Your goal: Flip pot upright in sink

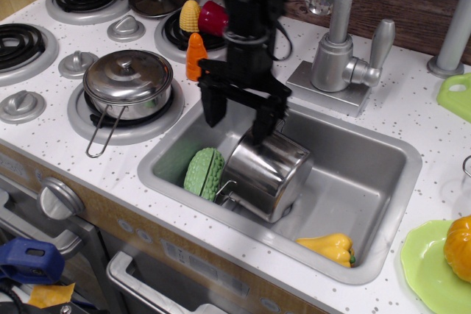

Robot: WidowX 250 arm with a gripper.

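On your far left the bench [44, 134] carries the stove rings; the lidded pot [128, 84] sits on the near ring with its wire handle pointing toward you, well clear of the work. Next right, the sink [372, 240] holds three things: a green ridged vegetable [203, 172] against its left wall, the pot [266, 172] beside it and touching it, and a yellow pepper [328, 247] near the front rim. The pot lies tipped on its side, base turned up toward the near right, one loop handle low at the front; its mouth faces away, so you cannot see whether anything is inside. Your gripper [237, 117] hangs spread wide and empty over the pot's far-left edge, one finger near the upper rim, likely placed to catch that edge and lever it upright. Further right stands the faucet [340, 45].
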